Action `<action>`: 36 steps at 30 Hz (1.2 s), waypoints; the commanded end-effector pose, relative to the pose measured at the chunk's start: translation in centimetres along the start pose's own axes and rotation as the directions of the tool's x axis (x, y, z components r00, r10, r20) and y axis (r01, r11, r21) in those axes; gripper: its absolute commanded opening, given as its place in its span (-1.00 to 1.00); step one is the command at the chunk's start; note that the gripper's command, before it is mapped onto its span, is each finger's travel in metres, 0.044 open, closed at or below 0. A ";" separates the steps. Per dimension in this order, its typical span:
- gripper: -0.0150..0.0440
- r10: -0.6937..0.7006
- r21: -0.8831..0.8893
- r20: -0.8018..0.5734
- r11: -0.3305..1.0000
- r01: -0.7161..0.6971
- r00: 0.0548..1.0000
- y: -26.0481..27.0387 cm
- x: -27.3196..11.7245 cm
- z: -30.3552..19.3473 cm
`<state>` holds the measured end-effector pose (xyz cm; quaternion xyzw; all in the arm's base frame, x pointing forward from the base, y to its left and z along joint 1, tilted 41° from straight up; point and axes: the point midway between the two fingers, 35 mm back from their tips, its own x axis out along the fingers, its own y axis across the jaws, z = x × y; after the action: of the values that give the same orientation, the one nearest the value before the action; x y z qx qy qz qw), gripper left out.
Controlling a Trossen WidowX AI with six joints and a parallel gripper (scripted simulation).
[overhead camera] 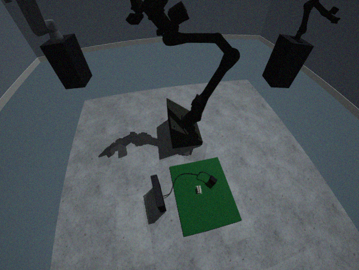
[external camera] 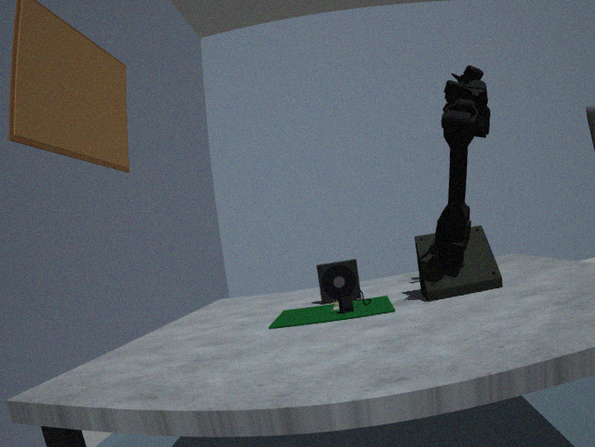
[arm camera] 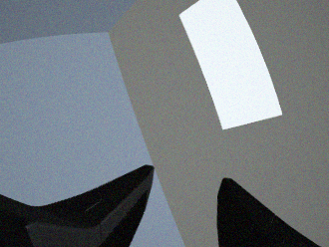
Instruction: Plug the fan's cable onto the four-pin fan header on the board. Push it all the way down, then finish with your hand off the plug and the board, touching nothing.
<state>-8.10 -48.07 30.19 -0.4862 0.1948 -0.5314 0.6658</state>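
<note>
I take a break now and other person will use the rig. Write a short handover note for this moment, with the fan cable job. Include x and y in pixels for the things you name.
Gripper [external camera: 456, 77] [arm camera: 187, 180]: open, nothing between the fingers, raised high away from the board [overhead camera: 209, 212] [external camera: 303, 315].
Things: black plug [overhead camera: 211, 181] [external camera: 345, 305] is over the board, beside the white fan header [overhead camera: 198, 189] [external camera: 334, 308], not on it. Its cable [overhead camera: 185, 173] runs to the fan [overhead camera: 158, 192] [external camera: 339, 282], upright beside the board.
Done: no plugging yet.
Left: grasp plug, align, push fully down, release, move clear.
</note>
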 end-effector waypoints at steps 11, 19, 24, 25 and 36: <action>1.00 0.213 0.438 0.029 0.876 -0.204 0.977 7.4 3.1 3.2; 1.00 0.433 0.753 0.119 0.547 -0.366 0.893 15.1 5.5 9.3; 1.00 0.592 0.898 0.185 0.222 -0.379 0.785 20.8 5.5 14.3; 1.00 0.627 0.919 0.200 0.147 -0.367 0.753 22.1 5.3 15.6; 1.00 0.908 0.921 0.319 -0.365 0.139 0.271 33.7 -2.7 29.4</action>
<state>28.58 -37.61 14.92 0.4599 0.1632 -0.2429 0.8384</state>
